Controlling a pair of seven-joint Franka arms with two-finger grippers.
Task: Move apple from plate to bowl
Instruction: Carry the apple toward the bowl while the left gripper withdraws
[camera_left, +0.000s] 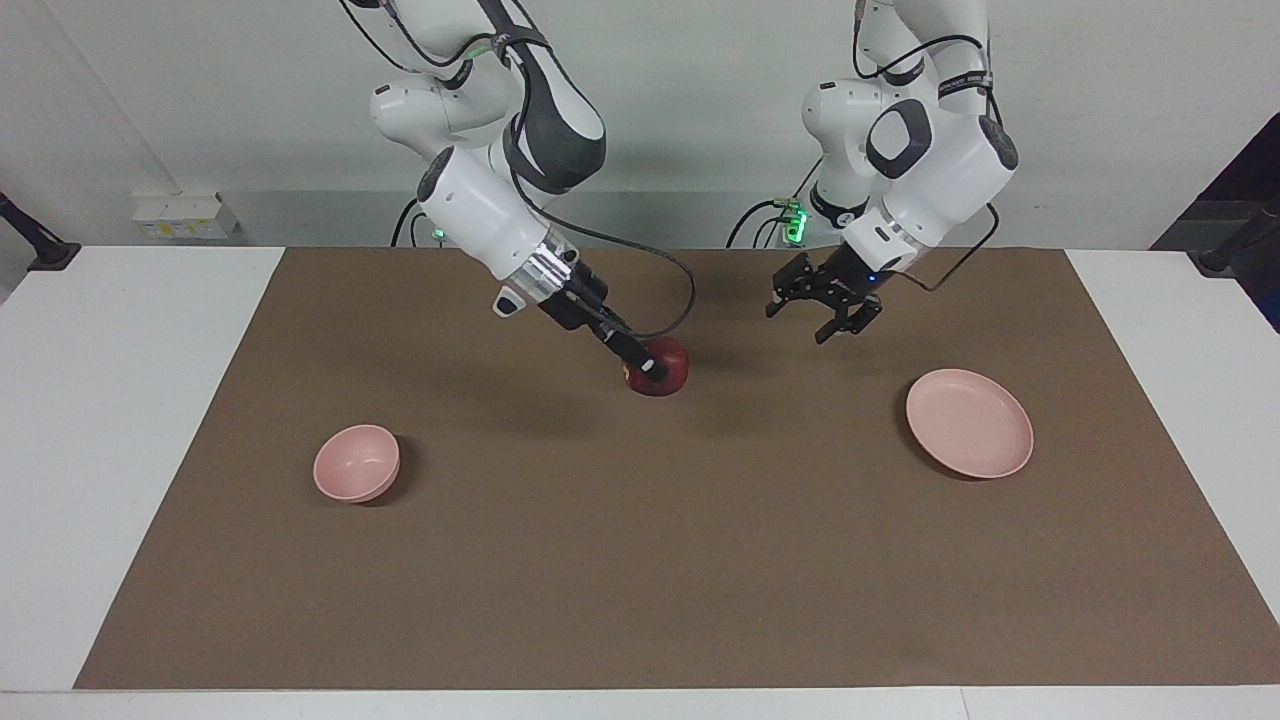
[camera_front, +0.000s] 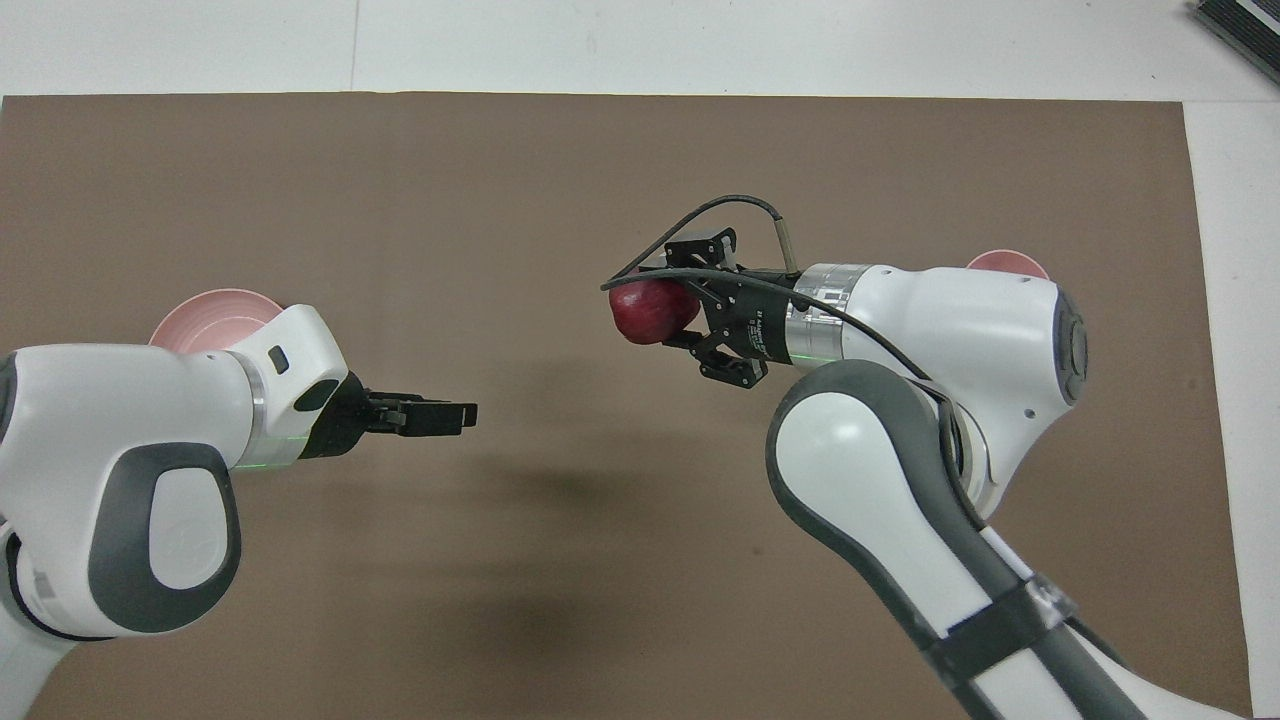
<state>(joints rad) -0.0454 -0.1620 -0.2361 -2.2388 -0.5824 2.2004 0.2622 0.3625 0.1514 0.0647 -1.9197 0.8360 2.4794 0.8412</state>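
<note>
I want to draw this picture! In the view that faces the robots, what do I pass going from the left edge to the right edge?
bowl → right gripper holding the apple → left gripper, holding nothing → plate.

One camera hung high across the counter (camera_left: 140, 420) and faced the robots, far enough back to take in both arms, their bases and the wall. The other sat high above the robots' own end and looked forward and steeply down, closer in, with the arms entering from below. Both took in the brown mat (camera_left: 640, 560) (camera_front: 600, 160), seen half a turn apart.
</note>
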